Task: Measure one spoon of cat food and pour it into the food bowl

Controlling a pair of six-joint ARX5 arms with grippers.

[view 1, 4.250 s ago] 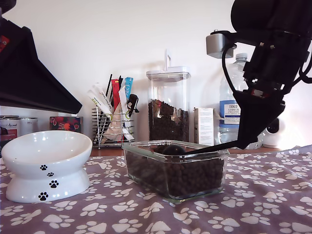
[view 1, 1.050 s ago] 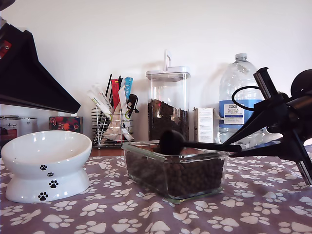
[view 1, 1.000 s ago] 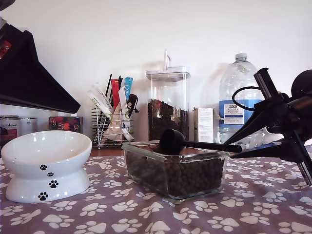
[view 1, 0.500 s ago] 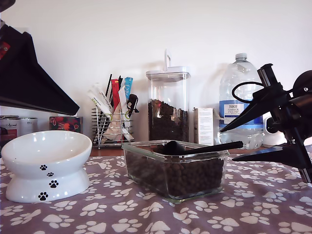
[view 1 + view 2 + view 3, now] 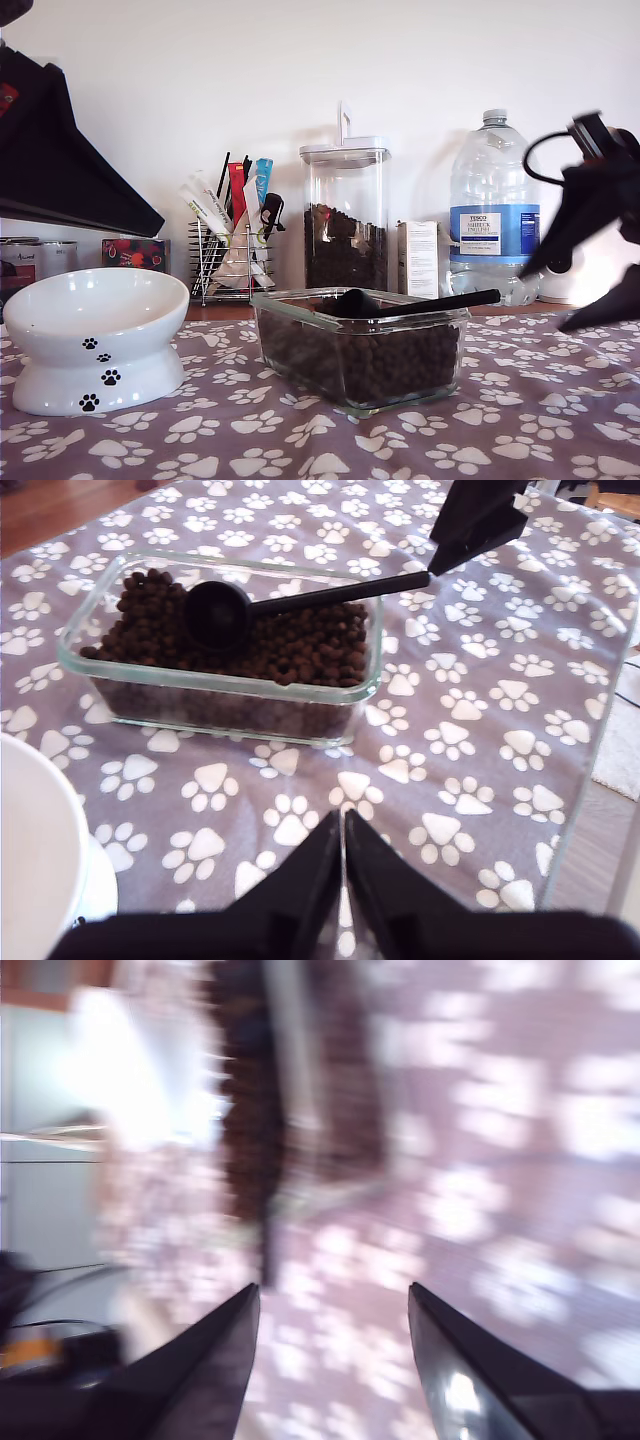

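The second pincer (image 5: 600, 250), now spread wide, has released the small black plastic spoon (image 5: 262, 605), which rests on the dark kibble (image 5: 300, 650) unscooped; the first pincer (image 5: 343, 870) is clenched empty.

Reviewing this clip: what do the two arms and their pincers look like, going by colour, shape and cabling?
Both are black. My first pincer has two long tapered fingers that narrow to points. My second pincer has similar dark wedge-shaped fingers, glossy, though its wrist view is blurred. In the exterior view, its black body carries a looped black cable. No markings are readable.
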